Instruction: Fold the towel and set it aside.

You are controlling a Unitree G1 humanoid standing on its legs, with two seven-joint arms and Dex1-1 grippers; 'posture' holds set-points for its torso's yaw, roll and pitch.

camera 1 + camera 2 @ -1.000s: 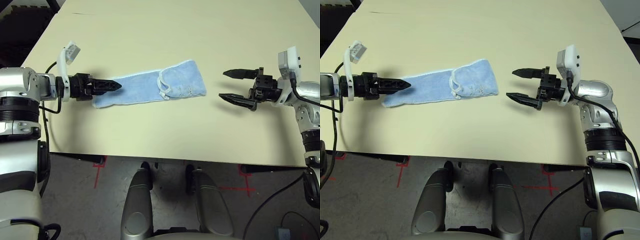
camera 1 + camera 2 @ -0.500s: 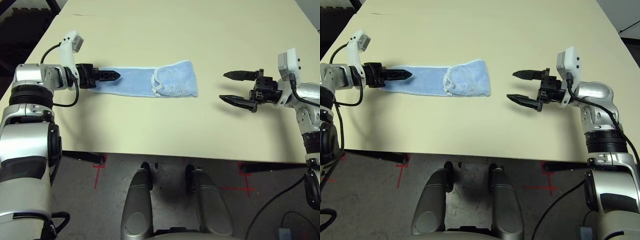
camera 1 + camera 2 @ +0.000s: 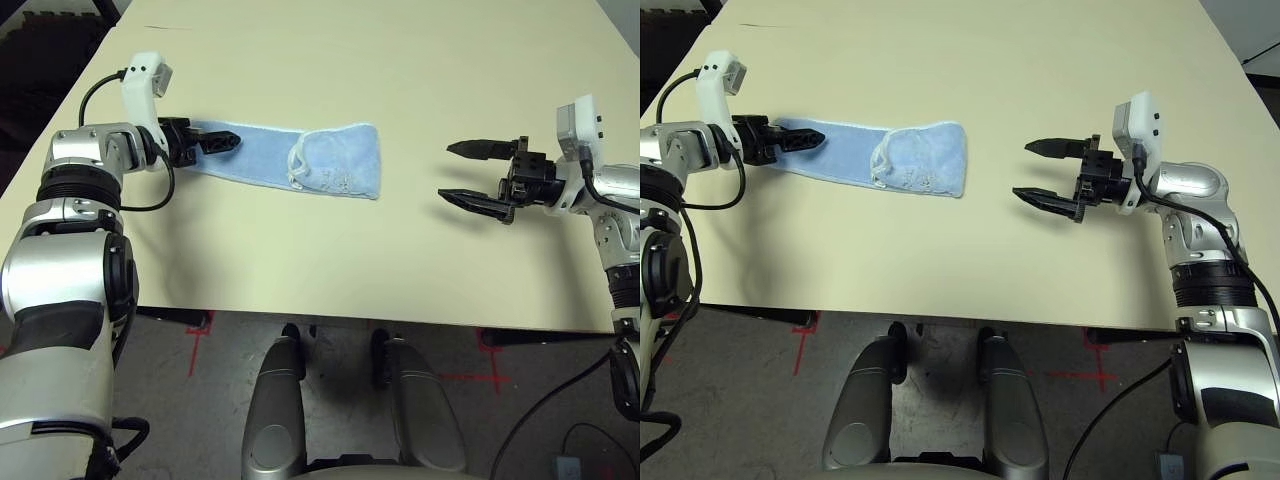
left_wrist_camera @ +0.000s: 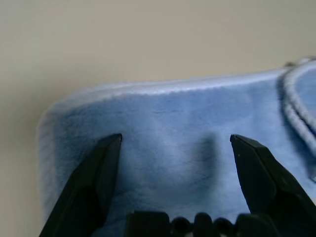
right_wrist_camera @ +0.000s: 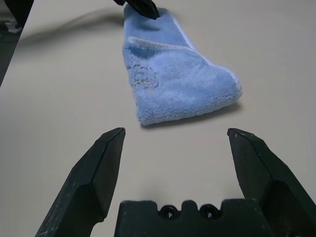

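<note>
Over the left part of the worktop (image 3: 300, 260), inward from its left edge, the robot's left tool (image 4: 177, 137) hovers above the single-layer end of the towel (image 3: 340, 165), its two black fingers spread wide with bare cloth between them and nothing gripped. One finger is above the cloth close to the towel's outer corner, the other further along toward the fold. A white bracket (image 3: 143, 88) stands up from the wrist behind this tool, with a black cable (image 3: 167, 190) looping down beside the silver forearm (image 3: 62, 270).

From beneath that tool the light blue towel runs as a long strip toward the middle of the worktop, lying roughly along the near edge but well back from it. Its inner end is folded over on top of the strip, toward the left tool, making a thicker flap. White edging borders the strip, and the flap's edge curves across it; faint stitching (image 3: 336, 182) marks the flap near the side facing the robot.

Apart from the folded end, nearer the worktop's right edge, the right tool (image 5: 177, 131) points inward at the towel. Its two fingers are wide apart too, with only pale worktop between them, touching no cloth.
</note>
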